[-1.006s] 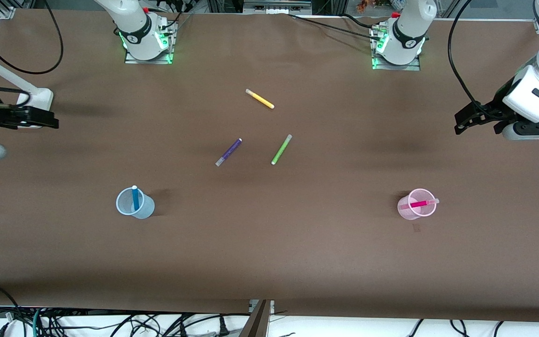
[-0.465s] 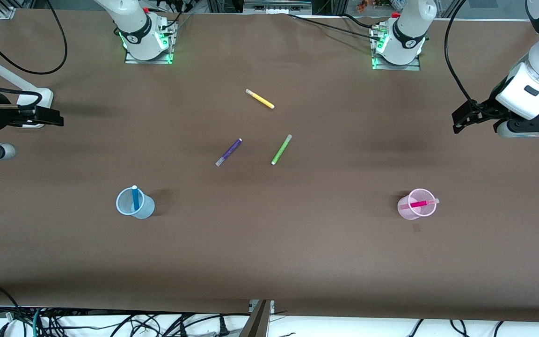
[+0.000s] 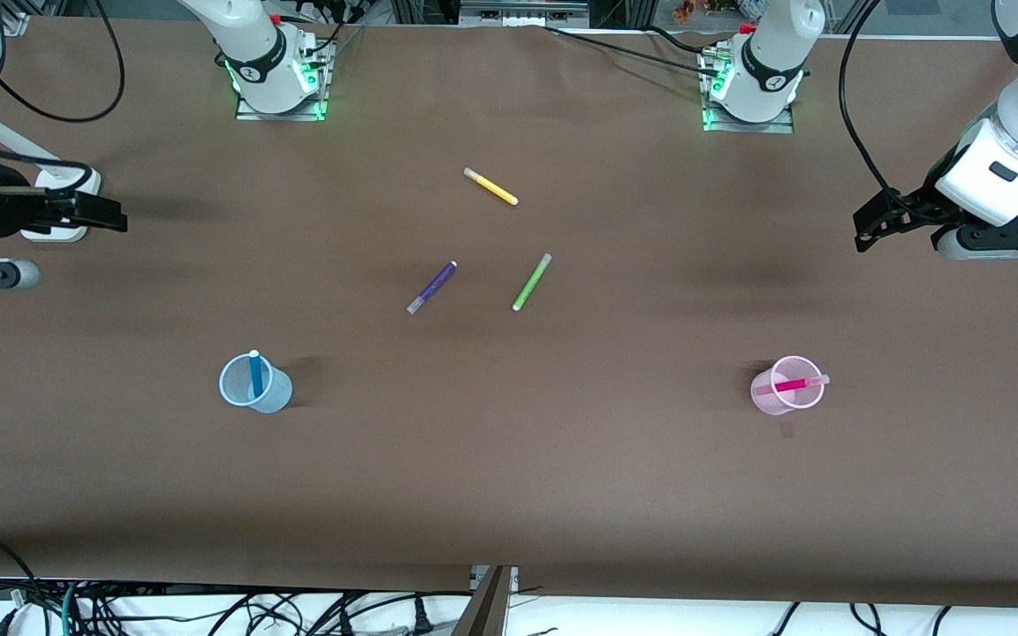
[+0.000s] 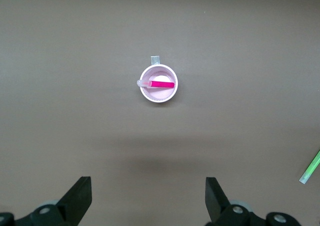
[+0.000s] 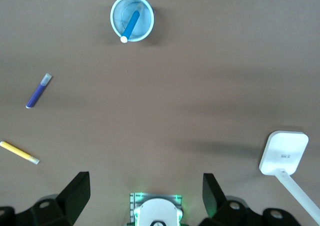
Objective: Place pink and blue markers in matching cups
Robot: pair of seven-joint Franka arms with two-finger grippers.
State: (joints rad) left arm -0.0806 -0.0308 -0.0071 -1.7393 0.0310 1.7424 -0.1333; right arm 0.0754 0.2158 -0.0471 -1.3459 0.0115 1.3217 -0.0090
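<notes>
The blue marker [image 3: 255,374] stands in the pale blue cup [image 3: 254,385] toward the right arm's end of the table; both also show in the right wrist view, marker [image 5: 131,25] in cup [image 5: 132,17]. The pink marker [image 3: 792,385] lies across the pale pink cup [image 3: 786,387] toward the left arm's end; in the left wrist view the marker [image 4: 160,84] rests in the cup [image 4: 158,84]. My left gripper [image 3: 867,231] [image 4: 148,198] is open and empty, high over the table's end. My right gripper [image 3: 111,216] [image 5: 146,193] is open and empty, high over its own end.
A purple marker [image 3: 432,287], a lime-green marker [image 3: 531,282] and a yellow marker [image 3: 490,186] lie loose mid-table. A white stand [image 3: 63,190] sits by my right gripper. The arm bases [image 3: 277,79] [image 3: 752,84] stand along the table's back edge.
Both arms have stayed almost still at their ends of the table. The cups and markers have not moved.
</notes>
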